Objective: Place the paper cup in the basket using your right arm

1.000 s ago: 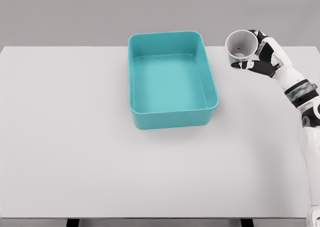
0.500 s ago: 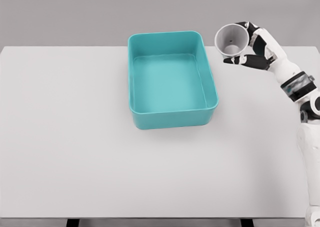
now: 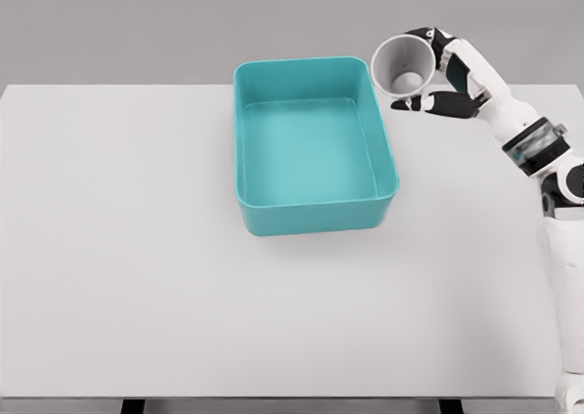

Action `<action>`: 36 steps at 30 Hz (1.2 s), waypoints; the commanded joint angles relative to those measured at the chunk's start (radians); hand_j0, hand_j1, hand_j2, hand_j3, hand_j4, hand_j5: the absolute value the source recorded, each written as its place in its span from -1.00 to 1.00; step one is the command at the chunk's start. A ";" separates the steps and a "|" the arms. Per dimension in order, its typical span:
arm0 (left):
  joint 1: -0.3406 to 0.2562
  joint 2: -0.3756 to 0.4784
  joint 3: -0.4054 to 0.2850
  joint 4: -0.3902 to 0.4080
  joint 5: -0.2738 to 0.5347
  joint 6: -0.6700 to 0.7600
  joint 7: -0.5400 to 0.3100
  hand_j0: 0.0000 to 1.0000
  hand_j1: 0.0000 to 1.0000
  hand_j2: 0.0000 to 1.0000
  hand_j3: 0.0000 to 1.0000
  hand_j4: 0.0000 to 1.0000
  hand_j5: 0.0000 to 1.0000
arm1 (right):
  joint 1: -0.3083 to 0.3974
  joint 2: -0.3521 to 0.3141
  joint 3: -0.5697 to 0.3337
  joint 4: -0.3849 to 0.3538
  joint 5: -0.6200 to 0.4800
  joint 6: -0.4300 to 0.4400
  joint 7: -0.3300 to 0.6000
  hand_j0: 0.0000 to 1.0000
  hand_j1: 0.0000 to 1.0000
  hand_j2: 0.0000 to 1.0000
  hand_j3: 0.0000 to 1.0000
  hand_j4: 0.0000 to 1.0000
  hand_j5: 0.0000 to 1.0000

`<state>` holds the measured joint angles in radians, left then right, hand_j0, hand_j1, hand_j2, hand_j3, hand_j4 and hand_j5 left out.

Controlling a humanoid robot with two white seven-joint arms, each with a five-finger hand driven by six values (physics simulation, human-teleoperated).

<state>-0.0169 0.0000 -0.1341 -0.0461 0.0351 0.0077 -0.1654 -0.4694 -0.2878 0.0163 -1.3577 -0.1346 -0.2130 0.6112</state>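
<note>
A grey paper cup (image 3: 402,67) hangs in the air just past the basket's far right corner, tilted so its open mouth faces me and to the left. My right hand (image 3: 436,72) is shut on the cup from its right side, thumb below and fingers behind. The teal rectangular basket (image 3: 248,150) stands on the white table, nothing inside it. The right arm comes in along the right edge. No left arm shows.
The white table (image 3: 128,268) spreads wide around the basket, with its front edge near the bottom of the picture. A grey wall stands behind the table's far edge.
The right hand has carried the cup up and to the left, from right of the basket toward its far right corner. The cup has tipped further leftward.
</note>
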 commanded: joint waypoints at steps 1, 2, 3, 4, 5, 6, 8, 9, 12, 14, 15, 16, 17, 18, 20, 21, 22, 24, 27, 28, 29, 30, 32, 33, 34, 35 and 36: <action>0.000 0.000 0.001 0.000 0.000 0.000 0.000 1.00 1.00 1.00 1.00 1.00 1.00 | 0.000 0.001 0.019 -0.023 0.013 0.001 0.000 0.20 0.20 0.20 0.20 0.20 0.20; 0.000 0.000 0.001 0.000 0.000 0.000 0.000 1.00 1.00 1.00 1.00 1.00 1.00 | 0.000 0.001 0.019 -0.023 0.013 0.001 0.000 0.20 0.20 0.20 0.20 0.20 0.20; 0.000 0.000 0.001 0.000 0.000 0.000 0.000 1.00 1.00 1.00 1.00 1.00 1.00 | 0.000 0.001 0.019 -0.023 0.013 0.001 0.000 0.20 0.20 0.20 0.20 0.20 0.20; 0.000 0.000 0.001 0.000 0.000 0.000 0.000 1.00 1.00 1.00 1.00 1.00 1.00 | 0.000 0.001 0.019 -0.023 0.013 0.001 0.000 0.20 0.20 0.20 0.20 0.20 0.20; 0.000 0.000 0.001 0.000 0.000 0.000 0.000 1.00 1.00 1.00 1.00 1.00 1.00 | 0.000 0.001 0.019 -0.023 0.013 0.001 0.000 0.20 0.20 0.20 0.20 0.20 0.20; 0.000 0.000 0.001 0.000 0.000 0.000 0.000 1.00 1.00 1.00 1.00 1.00 1.00 | 0.000 0.001 0.019 -0.023 0.013 0.001 0.000 0.20 0.20 0.20 0.20 0.20 0.20; 0.000 0.000 0.001 0.000 0.000 0.000 0.000 1.00 1.00 1.00 1.00 1.00 1.00 | -0.043 0.009 0.108 -0.023 0.085 0.001 0.000 0.20 0.20 0.20 0.20 0.20 0.20; 0.000 0.000 0.001 0.000 0.000 0.000 0.000 1.00 1.00 1.00 1.00 1.00 1.00 | -0.043 0.009 0.108 -0.023 0.085 0.001 0.000 0.20 0.20 0.20 0.20 0.20 0.20; 0.000 0.000 0.001 0.000 0.000 0.000 0.000 1.00 1.00 1.00 1.00 1.00 1.00 | -0.043 0.009 0.108 -0.023 0.085 0.001 0.000 0.20 0.20 0.20 0.20 0.20 0.20; 0.000 0.000 0.001 0.000 0.000 0.000 0.000 1.00 1.00 1.00 1.00 1.00 1.00 | -0.066 0.010 0.146 -0.021 0.115 0.001 0.000 0.20 0.20 0.20 0.20 0.20 0.20; 0.000 0.000 0.001 0.000 0.000 0.000 0.000 1.00 1.00 1.00 1.00 1.00 1.00 | -0.066 0.010 0.146 -0.021 0.115 0.001 0.000 0.20 0.20 0.20 0.20 0.20 0.20; 0.000 0.000 0.001 0.000 0.000 0.000 0.000 1.00 1.00 1.00 1.00 1.00 1.00 | -0.066 0.010 0.148 -0.021 0.115 0.001 0.000 0.20 0.20 0.20 0.20 0.20 0.20; 0.000 0.000 0.001 0.000 0.000 0.000 0.000 1.00 1.00 1.00 1.00 1.00 1.00 | -0.066 0.010 0.148 -0.021 0.115 0.001 0.000 0.20 0.20 0.20 0.20 0.20 0.20; 0.000 0.000 -0.001 0.000 0.000 0.000 0.000 1.00 1.00 1.00 1.00 1.00 1.00 | -0.069 0.010 0.149 -0.023 0.118 0.001 0.000 0.20 0.20 0.20 0.20 0.20 0.20; 0.000 0.000 -0.001 0.000 0.000 0.000 0.000 1.00 1.00 1.00 1.00 1.00 1.00 | -0.069 0.010 0.149 -0.023 0.118 0.001 0.000 0.20 0.20 0.20 0.20 0.20 0.20; 0.000 0.000 -0.001 0.000 0.000 0.000 0.000 1.00 1.00 1.00 1.00 1.00 1.00 | -0.069 0.010 0.149 -0.023 0.118 0.001 0.000 0.20 0.20 0.20 0.20 0.20 0.20; 0.000 0.000 0.001 0.000 0.000 0.000 0.000 1.00 1.00 1.00 1.00 1.00 1.00 | -0.083 0.010 0.178 -0.021 0.128 0.001 0.000 0.20 0.20 0.20 0.20 0.20 0.20; 0.000 0.000 0.001 0.000 0.000 0.000 0.000 1.00 1.00 1.00 1.00 1.00 1.00 | -0.083 0.010 0.178 -0.021 0.128 0.001 0.000 0.20 0.20 0.20 0.20 0.20 0.20; -0.002 0.000 -0.001 0.000 0.000 0.000 0.000 1.00 1.00 1.00 1.00 1.00 1.00 | -0.097 0.010 0.214 -0.020 0.150 0.003 0.000 0.21 0.21 0.21 0.21 0.21 0.21; -0.002 0.000 -0.001 0.000 0.000 0.000 0.000 1.00 1.00 1.00 1.00 1.00 1.00 | -0.097 0.010 0.214 -0.020 0.150 0.003 0.000 0.21 0.21 0.21 0.21 0.21 0.21; 0.000 0.000 0.001 0.000 0.000 0.000 0.000 1.00 1.00 1.00 1.00 1.00 1.00 | -0.101 0.010 0.229 -0.020 0.181 0.003 0.000 0.21 0.21 0.21 0.21 0.21 0.21; 0.000 0.000 0.001 0.000 0.000 0.000 0.000 1.00 1.00 1.00 1.00 1.00 1.00 | -0.101 0.010 0.229 -0.020 0.181 0.003 0.000 0.21 0.21 0.21 0.21 0.21 0.21; 0.000 0.000 0.001 0.000 0.000 0.000 0.000 1.00 1.00 1.00 1.00 1.00 1.00 | -0.109 0.009 0.247 -0.020 0.191 0.003 0.000 0.21 0.21 0.21 0.21 0.21 0.21; 0.000 0.000 0.001 0.000 0.000 0.000 0.000 1.00 1.00 1.00 1.00 1.00 1.00 | -0.109 0.009 0.247 -0.020 0.191 0.003 0.000 0.21 0.21 0.21 0.21 0.21 0.21; 0.000 0.000 0.001 0.000 0.000 0.000 0.000 1.00 1.00 1.00 1.00 1.00 1.00 | -0.109 0.009 0.247 -0.020 0.191 0.003 0.000 0.21 0.21 0.21 0.21 0.21 0.21; 0.000 0.000 0.001 0.000 0.000 0.000 0.000 1.00 1.00 1.00 1.00 1.00 1.00 | -0.109 0.009 0.247 -0.020 0.191 0.003 0.000 0.21 0.21 0.21 0.21 0.21 0.21; 0.000 0.000 0.001 0.000 0.000 0.000 0.000 1.00 1.00 1.00 1.00 1.00 1.00 | -0.109 0.009 0.247 -0.020 0.191 0.003 0.000 0.21 0.21 0.21 0.21 0.21 0.21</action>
<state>-0.0169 0.0000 -0.1335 -0.0461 0.0351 0.0076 -0.1654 -0.5783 -0.2786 0.2600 -1.3768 0.0590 -0.2108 0.6114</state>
